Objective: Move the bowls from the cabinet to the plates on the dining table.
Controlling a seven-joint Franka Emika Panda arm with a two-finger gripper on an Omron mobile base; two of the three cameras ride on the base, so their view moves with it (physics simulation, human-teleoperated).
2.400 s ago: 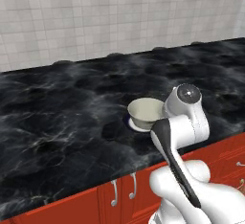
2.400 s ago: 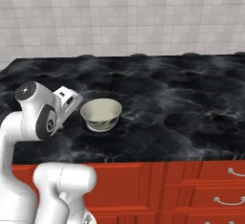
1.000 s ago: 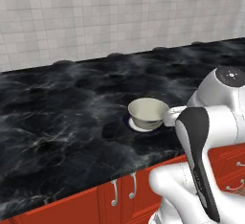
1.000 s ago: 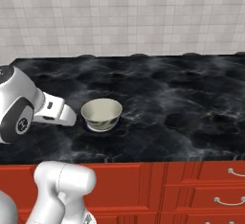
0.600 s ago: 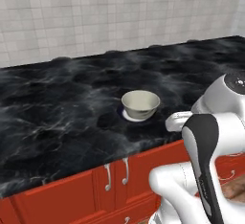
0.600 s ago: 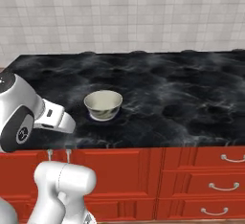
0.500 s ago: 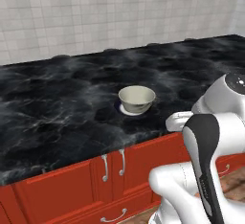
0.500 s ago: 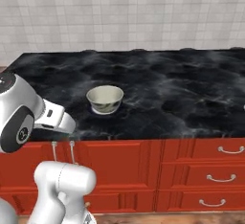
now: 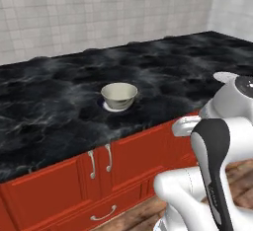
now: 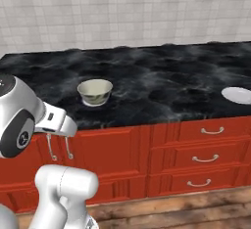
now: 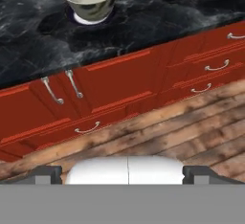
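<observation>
Resting on a small white plate (image 9: pixel 109 107), a cream-beige bowl (image 9: pixel 119 95) sits on the black marble worktop (image 9: pixel 59 101) a little way in from its front edge, above a pair of red doors (image 11: pixel 86 98) with silver handles. The robot's claw (image 11: pixel 122 171) is drawn well back from the worktop, out over the wooden floor (image 11: pixel 191 132); its jaws are spread as wide as they go and hold nothing. From the claw the bowl lies ahead and slightly off to one side. A second plate (image 10: pixel 238 95), bare, lies near the worktop's far right in the right base view, well apart from the bowl. That bare plate probably awaits the bowl.
</observation>
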